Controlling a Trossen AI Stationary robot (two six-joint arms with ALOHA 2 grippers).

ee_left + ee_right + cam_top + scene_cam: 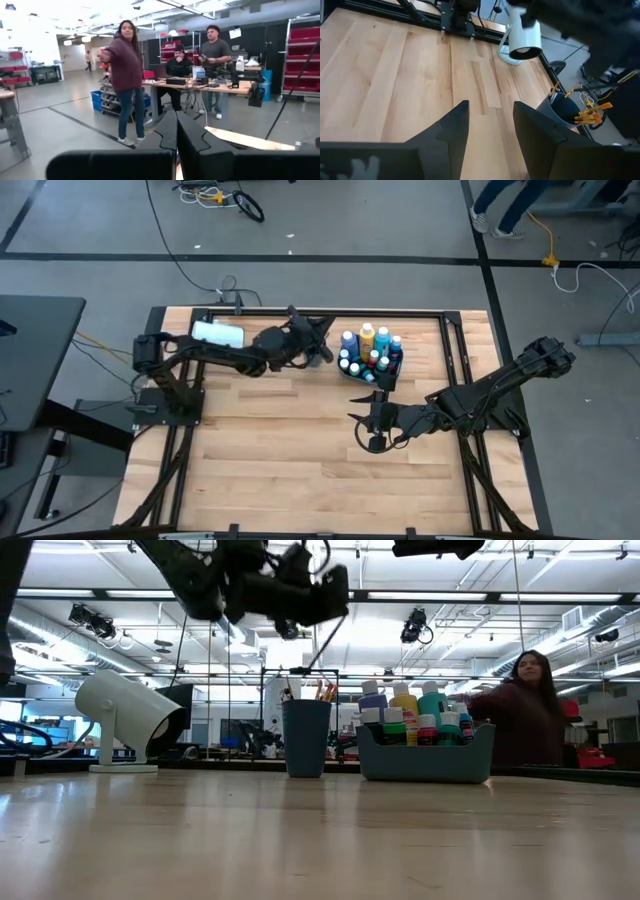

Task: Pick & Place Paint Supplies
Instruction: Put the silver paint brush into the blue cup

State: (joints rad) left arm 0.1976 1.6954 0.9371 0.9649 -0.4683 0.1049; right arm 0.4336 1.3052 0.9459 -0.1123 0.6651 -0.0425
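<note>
The paint bottles (368,348) stand packed in a blue caddy (426,762) at the far side of the bench (280,450), beside a dark cup (306,737) of paintbrushes (592,115). The left tool (322,340) hovers closed, empty, near it. The right tool (368,420) hangs open over bare wood.
</note>
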